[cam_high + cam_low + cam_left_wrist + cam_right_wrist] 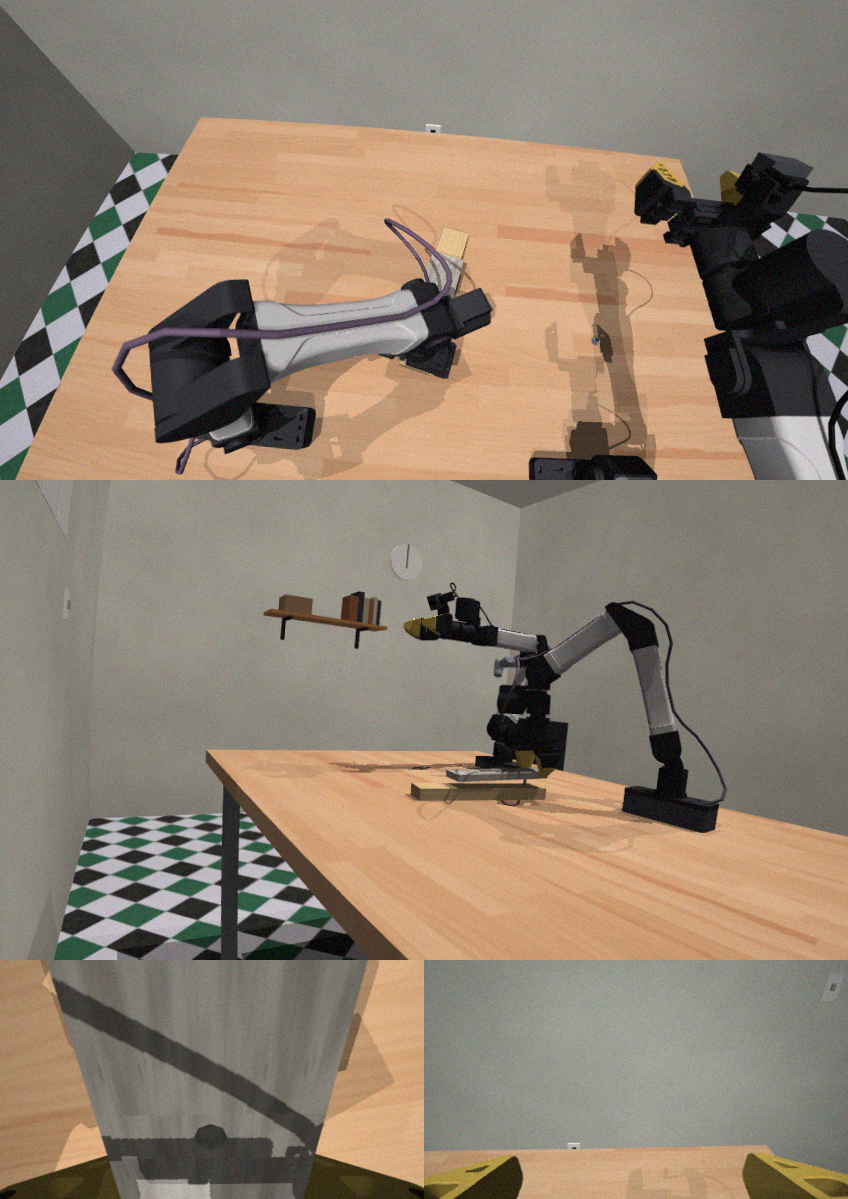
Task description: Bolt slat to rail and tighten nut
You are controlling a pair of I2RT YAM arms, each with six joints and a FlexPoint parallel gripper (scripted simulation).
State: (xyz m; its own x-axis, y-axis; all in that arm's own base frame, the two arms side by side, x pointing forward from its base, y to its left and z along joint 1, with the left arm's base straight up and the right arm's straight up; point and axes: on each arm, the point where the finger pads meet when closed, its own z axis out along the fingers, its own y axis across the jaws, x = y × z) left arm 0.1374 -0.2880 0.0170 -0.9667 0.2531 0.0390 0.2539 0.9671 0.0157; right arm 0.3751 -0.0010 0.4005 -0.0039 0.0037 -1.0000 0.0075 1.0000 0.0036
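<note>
Well, nearest the front edge of the desk [333,178] [565,890] [25,1084] [573,1174], the left gripper [429,358] [535,765] [211,1161] pinches the slat [454,268] [476,774] [209,1050] by its sides. The slat hangs above the rail [453,240] [434,791], both pointing towards the back edge; whether hole and bolt [524,782] line up I can't tell. What looks like the nut [595,340] [422,767] lies towards the right edge. Farther, by the back right corner, the right gripper [695,180] [419,627] [633,1165] hangs wide open. Lowering should come next.
</note>
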